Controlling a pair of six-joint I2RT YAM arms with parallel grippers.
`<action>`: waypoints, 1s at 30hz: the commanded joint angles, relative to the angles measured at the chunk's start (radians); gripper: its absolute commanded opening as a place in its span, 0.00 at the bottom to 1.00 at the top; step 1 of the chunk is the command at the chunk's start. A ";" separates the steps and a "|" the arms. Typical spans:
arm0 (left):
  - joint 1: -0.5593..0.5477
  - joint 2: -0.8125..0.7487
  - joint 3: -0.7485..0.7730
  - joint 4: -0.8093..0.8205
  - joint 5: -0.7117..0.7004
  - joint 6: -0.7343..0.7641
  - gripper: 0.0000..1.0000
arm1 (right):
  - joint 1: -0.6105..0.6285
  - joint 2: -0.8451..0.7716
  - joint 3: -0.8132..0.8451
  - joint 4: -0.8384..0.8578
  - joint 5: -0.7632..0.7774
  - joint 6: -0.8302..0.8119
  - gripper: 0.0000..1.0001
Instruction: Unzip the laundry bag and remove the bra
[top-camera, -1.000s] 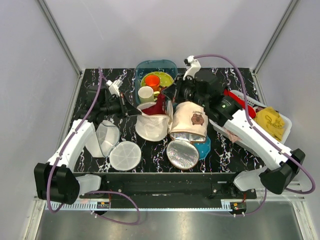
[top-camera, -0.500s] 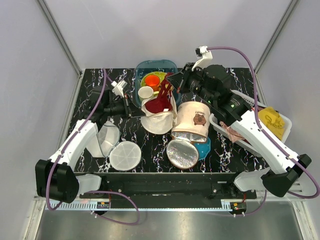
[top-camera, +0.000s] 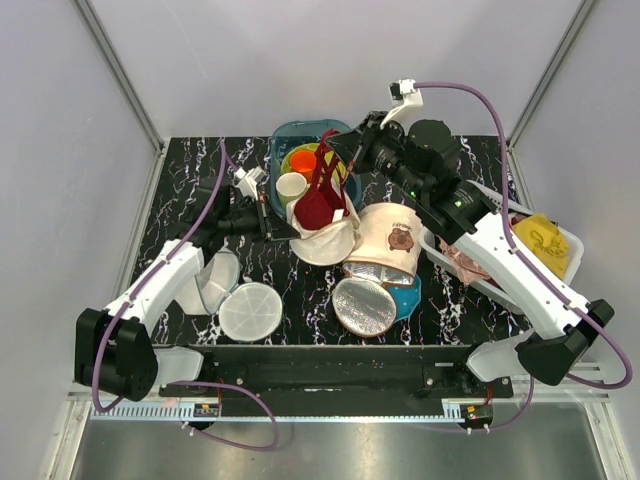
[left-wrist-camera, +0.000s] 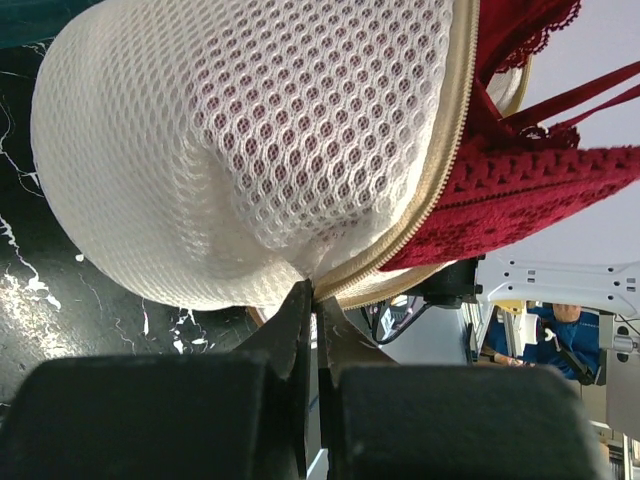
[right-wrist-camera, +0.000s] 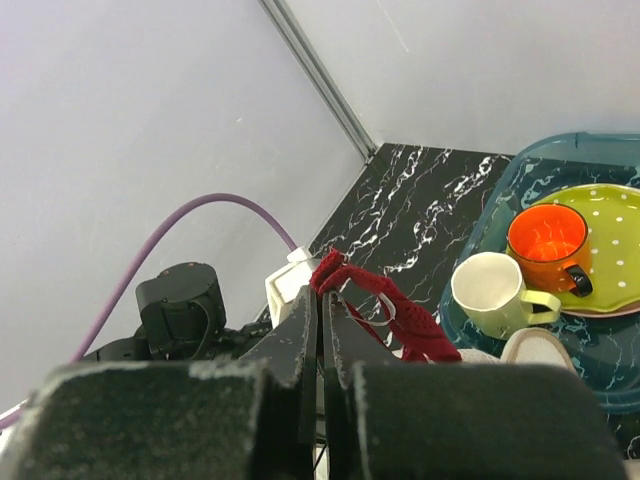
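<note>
The laundry bag (top-camera: 322, 246), a white mesh dome, hangs open in the middle of the table, its zip edge parted. It fills the left wrist view (left-wrist-camera: 250, 150). My left gripper (top-camera: 282, 229) is shut on the bag's zip rim (left-wrist-camera: 318, 296). The maroon bra (top-camera: 318, 205) rises out of the bag's opening, one cup and the straps above the rim; it also shows in the left wrist view (left-wrist-camera: 520, 195). My right gripper (top-camera: 338, 148) is shut on a bra strap (right-wrist-camera: 322, 292) and holds it high above the bag. The bra (right-wrist-camera: 405, 318) hangs below its fingers.
A teal tray (top-camera: 345, 130) at the back holds a yellow-green plate, an orange cup (top-camera: 306, 160) and a cream cup (top-camera: 292, 187). A cream cylindrical bag (top-camera: 385, 240) with a silver lid (top-camera: 365, 308) lies right of the laundry bag. Other white mesh bags (top-camera: 250, 311) lie front left. A white bin (top-camera: 545, 245) holds garments.
My right gripper has risen and moved back with the bra strap, drawing the bra further out of the bag. My left gripper has moved right, holding the bag's rim; the bag has shifted with it.
</note>
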 joint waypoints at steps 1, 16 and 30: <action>-0.002 0.000 0.003 0.055 0.015 -0.001 0.00 | -0.006 -0.047 0.030 0.154 0.044 0.008 0.00; -0.004 0.049 -0.031 0.069 -0.022 0.019 0.00 | -0.007 -0.081 0.071 0.137 -0.031 0.012 0.00; -0.002 0.095 0.022 0.037 -0.039 0.052 0.00 | -0.007 -0.177 0.019 0.132 -0.015 0.007 0.00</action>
